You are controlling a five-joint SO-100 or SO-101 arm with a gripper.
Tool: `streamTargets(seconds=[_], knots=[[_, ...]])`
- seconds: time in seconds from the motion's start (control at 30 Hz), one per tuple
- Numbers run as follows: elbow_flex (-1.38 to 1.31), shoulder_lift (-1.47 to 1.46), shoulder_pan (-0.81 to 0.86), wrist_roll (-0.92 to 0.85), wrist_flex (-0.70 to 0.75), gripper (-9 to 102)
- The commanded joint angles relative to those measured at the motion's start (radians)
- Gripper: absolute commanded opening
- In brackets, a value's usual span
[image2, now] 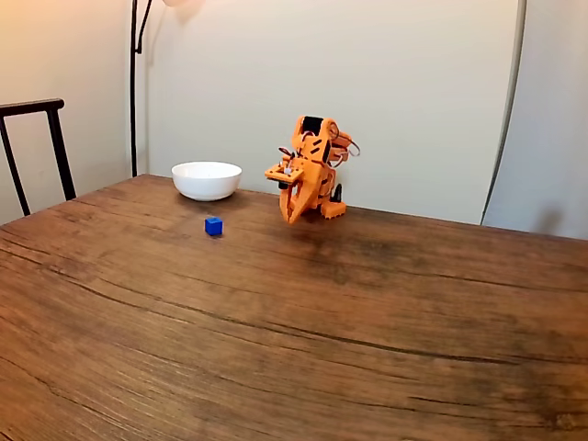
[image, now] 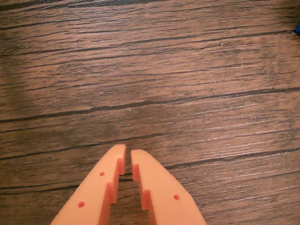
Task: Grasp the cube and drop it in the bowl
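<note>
The orange two-finger gripper [image: 128,157] is hanging nearly clenched and empty over the wood-grain table [image2: 367,322], the small blue cube [image2: 213,226] sitting ungrasped before the round white bowl [image2: 207,180]; everything is remaining undone.

You get warm, fairly dim indoor light in both views. In the fixed view, the table [image2: 276,322] shows a soft sheen near you and the arm [image2: 308,175] throws a faint shadow to its right. In the wrist view, the orange fingers [image: 154,187] look soft-edged, and the far wood grain is slightly blurred.
</note>
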Motion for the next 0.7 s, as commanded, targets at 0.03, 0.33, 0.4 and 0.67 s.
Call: streamTargets(seconds=[0.03,0.33,0.4,0.67], knots=[[-0.003,-0.008,0.005,0.006,0.066,0],[-0.003,-0.006,0.009,-0.005,0.064,0],[-0.003,-0.006,0.009,-0.005,0.064,0],[-0.003,-0.006,0.006,-0.008,0.031,0]])
